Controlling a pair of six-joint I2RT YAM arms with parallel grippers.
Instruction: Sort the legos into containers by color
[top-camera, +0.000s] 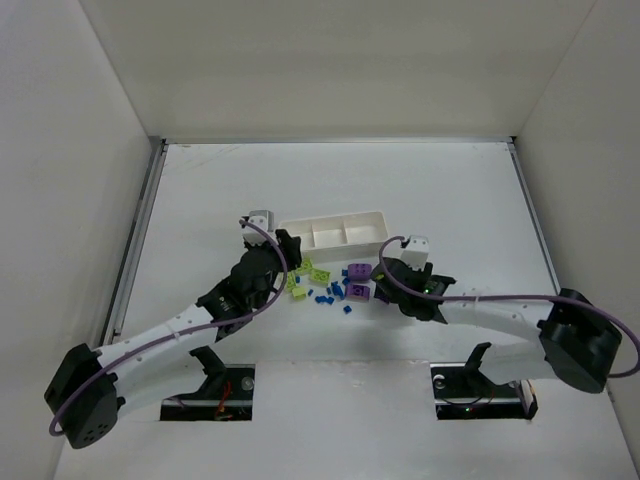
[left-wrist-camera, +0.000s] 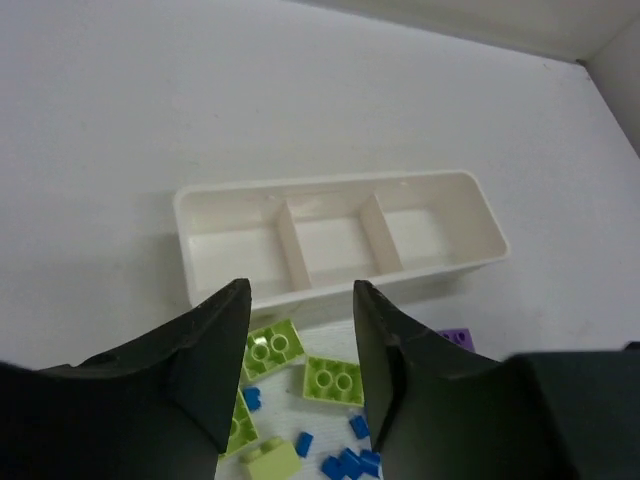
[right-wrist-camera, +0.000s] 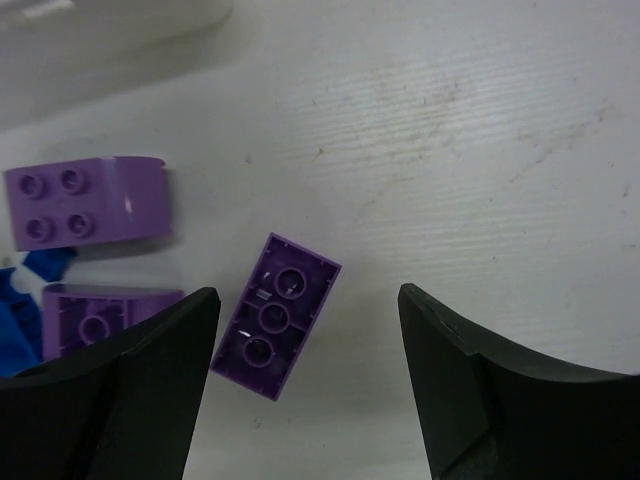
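The white three-compartment tray (top-camera: 333, 230) lies at mid-table; in the left wrist view (left-wrist-camera: 340, 190) all its compartments look empty. Lime-green bricks (top-camera: 301, 275), purple blocks (top-camera: 358, 281) and tiny blue pieces (top-camera: 330, 295) lie loose just in front of it. My left gripper (top-camera: 289, 251) is open and empty above the green bricks (left-wrist-camera: 272, 346), its fingertips well higher than the tray's near wall. My right gripper (top-camera: 386, 274) is open and empty, low over an upside-down purple block (right-wrist-camera: 275, 315) that lies between its jaws, nearer the left one. Two more purple blocks (right-wrist-camera: 90, 200) lie to its left.
White walls enclose the table on three sides. A blurred edge of the tray (right-wrist-camera: 100, 30) shows at the top left of the right wrist view. Blue pieces (left-wrist-camera: 345, 462) lie under my left jaws, and a purple block (left-wrist-camera: 457, 338) lies to their right.
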